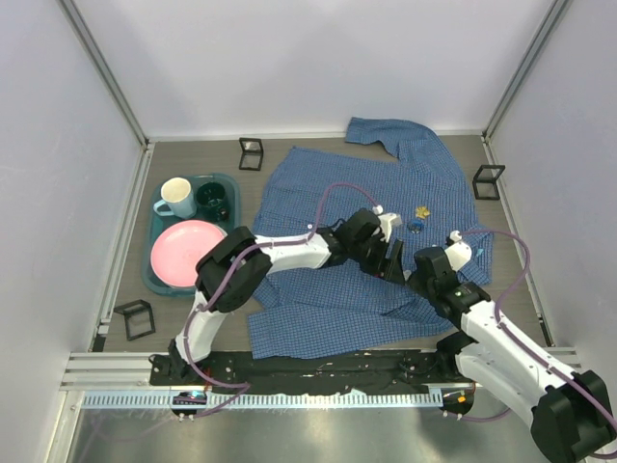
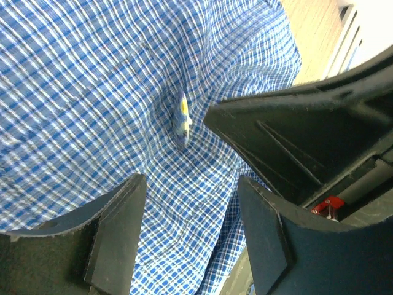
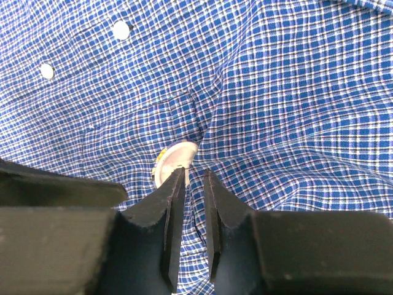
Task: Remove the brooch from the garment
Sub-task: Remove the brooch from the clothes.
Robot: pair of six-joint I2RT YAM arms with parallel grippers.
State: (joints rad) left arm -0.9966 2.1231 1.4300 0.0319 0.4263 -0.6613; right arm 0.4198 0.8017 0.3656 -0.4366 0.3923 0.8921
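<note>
Right tool (image 3: 193, 174) fingers stood nearly together. Brooch (image 3: 174, 158) sat at frame centre, touching one tip and pinned to the garment (image 3: 295, 92); hold not determinable. Left tool (image 2: 190, 184) gaped wide, empty. Step judged: detaching. Next move needs a firm pinch, cloth held down.

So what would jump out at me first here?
The big blue checked shirt spread mid-table, with the left arm and right arm stretched over it. Then the pink plate on the teal tray at the left, and a yellow brooch on the shirt's right half.
</note>
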